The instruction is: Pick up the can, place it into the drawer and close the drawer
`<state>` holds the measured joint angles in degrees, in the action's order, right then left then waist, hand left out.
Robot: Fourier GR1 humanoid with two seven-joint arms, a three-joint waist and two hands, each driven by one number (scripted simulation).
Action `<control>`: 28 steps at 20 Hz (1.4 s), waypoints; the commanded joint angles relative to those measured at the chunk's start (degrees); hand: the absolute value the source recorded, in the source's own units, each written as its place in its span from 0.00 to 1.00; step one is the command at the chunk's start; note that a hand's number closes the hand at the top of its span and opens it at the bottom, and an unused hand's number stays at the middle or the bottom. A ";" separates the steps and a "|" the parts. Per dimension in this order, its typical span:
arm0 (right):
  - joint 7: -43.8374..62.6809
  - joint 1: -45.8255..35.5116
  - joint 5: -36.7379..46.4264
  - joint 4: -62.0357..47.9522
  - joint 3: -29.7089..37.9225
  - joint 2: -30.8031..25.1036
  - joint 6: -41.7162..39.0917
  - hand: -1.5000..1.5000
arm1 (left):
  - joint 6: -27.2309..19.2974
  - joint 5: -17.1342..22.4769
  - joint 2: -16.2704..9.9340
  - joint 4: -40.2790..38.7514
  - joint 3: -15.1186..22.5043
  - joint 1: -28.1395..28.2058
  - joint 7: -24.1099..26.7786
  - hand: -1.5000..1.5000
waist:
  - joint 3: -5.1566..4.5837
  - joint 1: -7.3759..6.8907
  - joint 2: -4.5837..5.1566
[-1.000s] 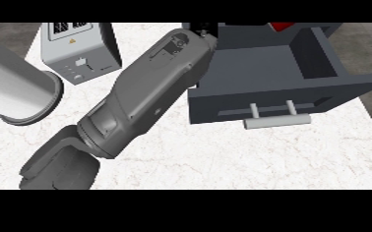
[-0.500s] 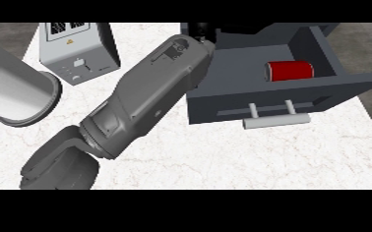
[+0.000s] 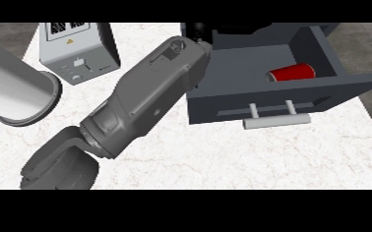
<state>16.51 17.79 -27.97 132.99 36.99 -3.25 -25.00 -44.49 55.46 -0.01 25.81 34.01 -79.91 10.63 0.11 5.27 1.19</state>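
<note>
The red can (image 3: 292,72) lies on its side inside the open dark grey drawer (image 3: 240,64), near the drawer's right wall. A pale bar handle (image 3: 276,120) sticks out of the drawer's front. My left forearm (image 3: 149,96) crosses from the lower left up to the drawer's back left corner. Only a black part of my left hand (image 3: 198,31) shows there, at the top edge, well apart from the can. Most of the hand is cut off. My right hand is out of sight.
A grey box (image 3: 78,49) with labels and small buttons stands at the back left. A large grey cylinder (image 3: 22,91) lies at the left edge. The white marble counter (image 3: 218,157) stretches in front of the drawer.
One second ago the can was up at the top edge by my hand. It then came down into the drawer and now lies still there. The arm has barely moved.
</note>
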 commanded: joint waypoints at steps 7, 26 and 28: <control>-8.64 -5.85 14.37 4.90 -2.29 -3.67 -4.10 0.00 | -0.32 2.88 0.01 2.14 1.16 1.08 5.71 0.00 | -0.03 -1.34 0.06; -12.89 -27.76 66.27 -11.23 -32.45 -2.66 7.70 0.00 | -0.63 4.29 0.01 3.61 -0.15 -0.58 4.18 0.00 | -0.15 -6.58 -0.67; -14.58 -31.09 70.21 -15.81 -34.00 -3.00 10.33 0.00 | -1.45 3.73 -0.01 3.89 1.04 1.11 4.75 0.00 | -0.12 -5.93 -0.59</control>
<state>2.57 -6.77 33.76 124.30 8.23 -6.70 -18.92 -45.99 59.91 -0.21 29.59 34.32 -80.90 14.72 0.01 -0.34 0.58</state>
